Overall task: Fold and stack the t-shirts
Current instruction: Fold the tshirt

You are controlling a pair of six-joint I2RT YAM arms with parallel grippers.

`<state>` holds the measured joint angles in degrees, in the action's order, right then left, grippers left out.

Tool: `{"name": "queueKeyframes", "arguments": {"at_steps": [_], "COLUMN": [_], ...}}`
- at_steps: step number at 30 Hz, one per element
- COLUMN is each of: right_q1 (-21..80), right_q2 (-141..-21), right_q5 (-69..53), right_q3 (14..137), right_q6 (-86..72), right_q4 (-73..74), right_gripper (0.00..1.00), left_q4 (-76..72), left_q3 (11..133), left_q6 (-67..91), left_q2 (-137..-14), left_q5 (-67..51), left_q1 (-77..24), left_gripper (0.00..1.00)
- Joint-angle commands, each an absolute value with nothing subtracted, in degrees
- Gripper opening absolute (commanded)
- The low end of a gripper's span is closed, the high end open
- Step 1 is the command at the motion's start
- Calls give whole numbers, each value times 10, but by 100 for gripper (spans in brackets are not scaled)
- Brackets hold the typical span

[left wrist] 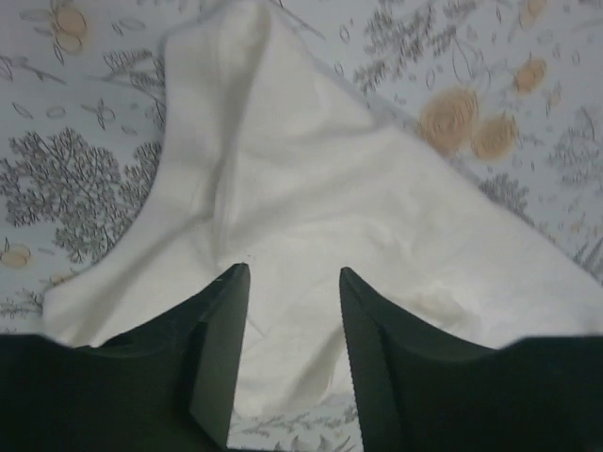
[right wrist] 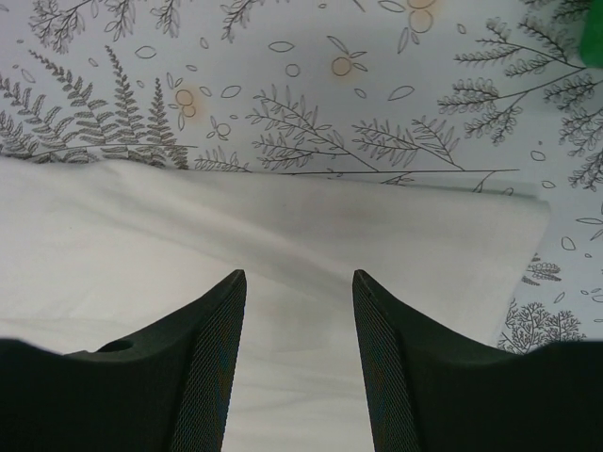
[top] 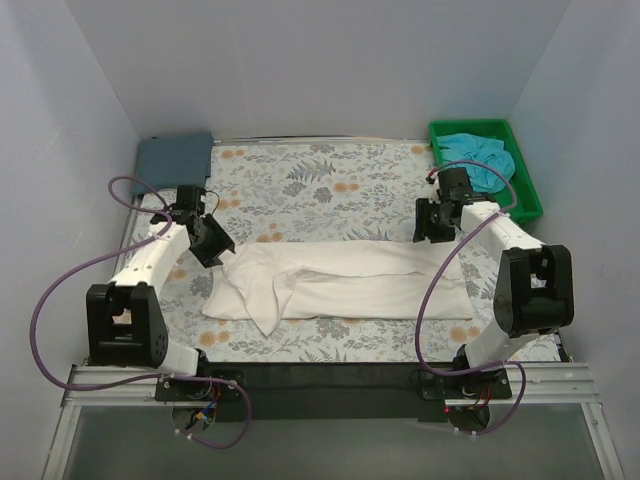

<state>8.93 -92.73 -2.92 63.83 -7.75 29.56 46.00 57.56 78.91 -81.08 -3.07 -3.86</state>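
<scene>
Three shirts are in view. The cream shirt (top: 350, 280) lies on the near middle of the surface (top: 330, 185), folded into a long band. Its long axis runs left to right, from one arm to the other. Its right end is square and flat. Its left end widens, with a loose flap pointing toward the near edge. The blue-grey shirt (top: 176, 155) lies folded flat at the far left corner. The turquoise shirt (top: 480, 160) sits crumpled in a green bin (top: 532, 200) at the far right corner. Both are well apart from the cream one.

The left gripper (left wrist: 294, 278) hangs over the band's left end, its jaws parted and nothing between them. Rumpled cream cloth shows through the gap. The tips are clear of the cloth. The right gripper (right wrist: 299, 275) hangs over the band's right end, near its far edge. Its jaws are also parted and empty, with smooth cloth below them.

The surface wears a pale floral cover with grey leaves and orange blooms. Plain pale walls (top: 320, 60) close it in on the left, far and right sides. Purple cables (top: 40, 300) loop from both arms.
</scene>
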Motion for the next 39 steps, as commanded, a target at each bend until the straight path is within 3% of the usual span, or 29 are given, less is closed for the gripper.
{"name": "queueKeyframes", "arguments": {"at_steps": [1, 8, 20, 24, 25, 27, 28, 31, 36, 39], "right_q1": [67, 27, -42, -41, -41, -38, -36, -26, -8, -8], "right_q2": [-919, -937, -990, -981, -976, -954, -947, -921, -885, -878], "right_q5": [-21, -34, -31, -39, -47, -54, -57, -62, -62, -68], "right_q3": [630, 599, 590, 602, 604, 603, 601, 600, 578, 562], "right_q6": [-106, -155, -177, -157, -148, -142, -132, -123, -123, -126], "right_q4": [294, 280, 240, 243, 245, 250, 254, 271, 280, 279], "right_gripper": [48, 47, 47, 47, 47, 47, 47, 47, 48, 47], "left_q4": [368, 312, 309, 323, 323, 330, 333, 352, 369, 351], "left_q3": [598, 631, 695, 731, 732, 730, 724, 701, 623, 570], "left_q6": [791, 792, 768, 753, 745, 738, 733, 726, 741, 743], "left_q2": [-857, -984, -1120, -1108, -1094, -1049, -1031, -963, -875, -847], "left_q5": [9, 55, 77, 44, 35, 29, 29, 31, 12, 1], "left_q1": [-21, -18, 60, 59, 59, 58, 55, 47, 39, 36], "left_gripper": [37, 20, 15, 27, 37, 48, 60, 70, 70, 60]}}
